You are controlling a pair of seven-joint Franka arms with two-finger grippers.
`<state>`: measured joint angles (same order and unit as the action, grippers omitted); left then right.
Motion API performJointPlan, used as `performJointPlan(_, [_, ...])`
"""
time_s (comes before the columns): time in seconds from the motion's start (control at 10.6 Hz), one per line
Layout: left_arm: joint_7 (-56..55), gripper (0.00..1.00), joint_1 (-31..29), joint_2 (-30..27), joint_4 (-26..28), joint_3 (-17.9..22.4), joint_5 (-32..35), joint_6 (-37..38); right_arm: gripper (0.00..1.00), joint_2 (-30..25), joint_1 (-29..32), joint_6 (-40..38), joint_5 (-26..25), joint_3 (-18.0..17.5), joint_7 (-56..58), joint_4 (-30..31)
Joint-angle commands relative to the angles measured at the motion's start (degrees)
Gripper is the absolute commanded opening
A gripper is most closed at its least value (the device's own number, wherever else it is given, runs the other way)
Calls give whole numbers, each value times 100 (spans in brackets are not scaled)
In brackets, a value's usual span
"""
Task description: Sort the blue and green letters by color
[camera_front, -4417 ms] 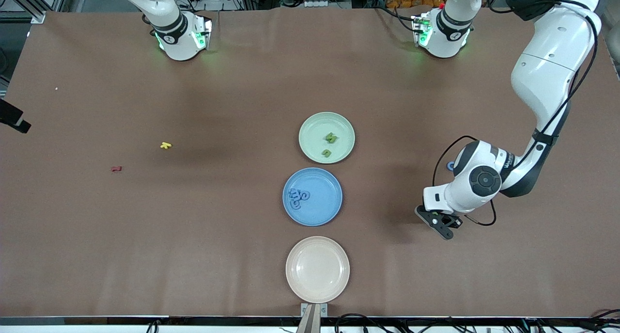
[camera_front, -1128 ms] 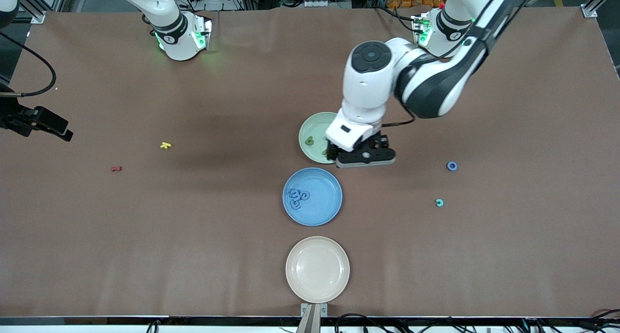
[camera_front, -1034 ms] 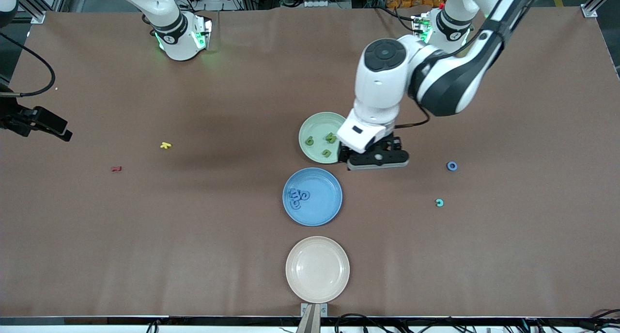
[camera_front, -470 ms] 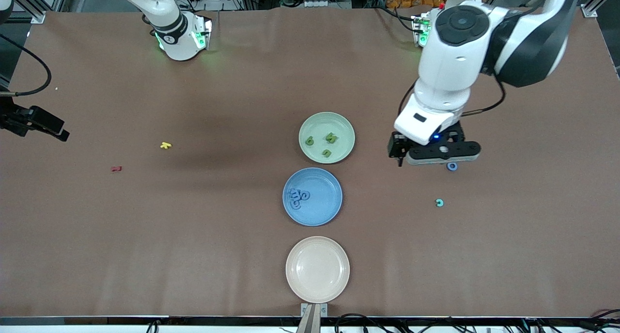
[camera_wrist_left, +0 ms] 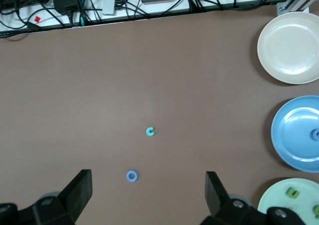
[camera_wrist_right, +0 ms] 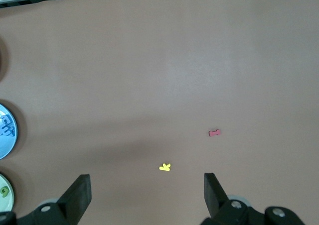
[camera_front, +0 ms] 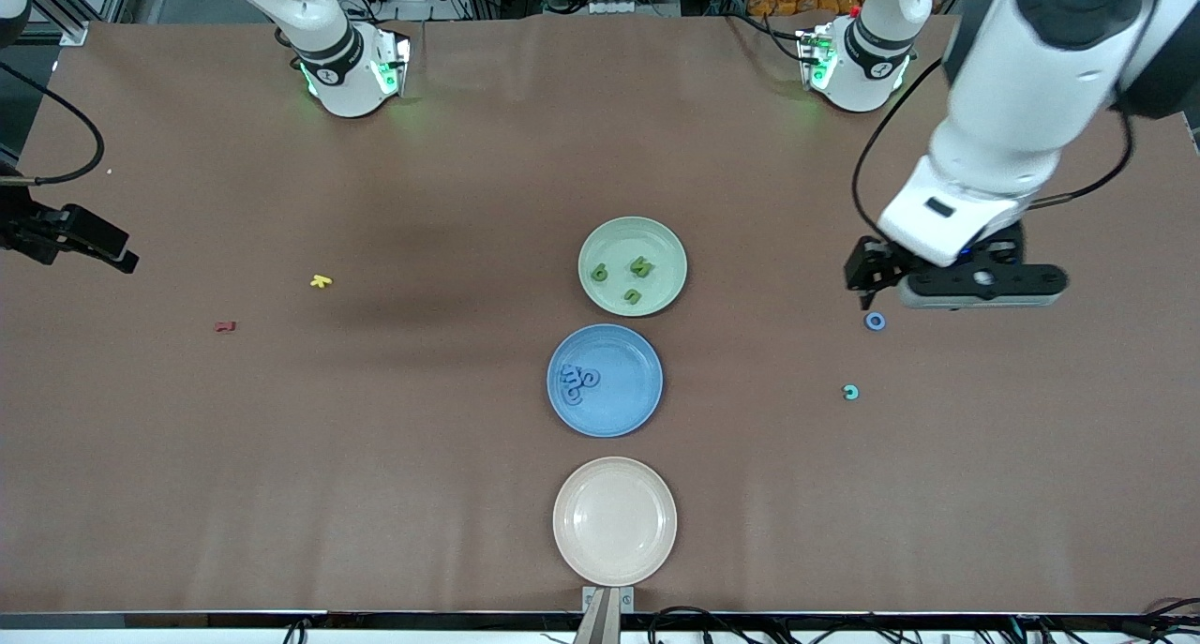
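Three green letters (camera_front: 634, 278) lie in the pale green plate (camera_front: 619, 239). A cluster of blue letters (camera_front: 577, 382) lies in the blue plate (camera_front: 630, 393). A blue ring letter (camera_front: 875, 321) and a cyan C letter (camera_front: 850, 392) rest on the brown table toward the left arm's end. My left gripper (camera_front: 956, 286) hangs open and empty over the ring. In the left wrist view the ring (camera_wrist_left: 131, 175) lies between the spread fingers of that gripper (camera_wrist_left: 148, 195), and the C (camera_wrist_left: 150, 131) lies past them. My right gripper (camera_front: 84, 243) waits open and empty at the right arm's end.
An empty beige plate (camera_front: 614, 520) sits nearest the front camera, in line with the other two plates. A tiny yellow letter (camera_front: 321, 281) and a tiny red letter (camera_front: 224, 326) lie toward the right arm's end. They also show under the right gripper (camera_wrist_right: 144, 192) as yellow letter (camera_wrist_right: 165, 167) and red letter (camera_wrist_right: 215, 133).
The left arm has swung away from the green plate toward its own end of the table and now hangs over the blue ring. A third green letter lies in the green plate. The right arm moved a little way inward over the table.
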<state>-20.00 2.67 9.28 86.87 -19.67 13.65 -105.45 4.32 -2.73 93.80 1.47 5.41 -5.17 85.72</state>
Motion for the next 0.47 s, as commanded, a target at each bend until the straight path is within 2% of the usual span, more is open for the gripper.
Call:
performJointPlan(0.0, [418, 100, 102, -383, -161, 366, -249, 700, 100, -1, 70, -11, -15, -84, -63, -56])
performJointPlan(0.19, [505, 100, 93, -602, -223, 603, -318, 789, 100, -1, 70, -11, -15, -84, -54, -56])
performJointPlan(0.38, [523, 100, 119, -656, -223, 972, -861, 1078, 100, -1, 62, -11, -15, -84, -45, -56])
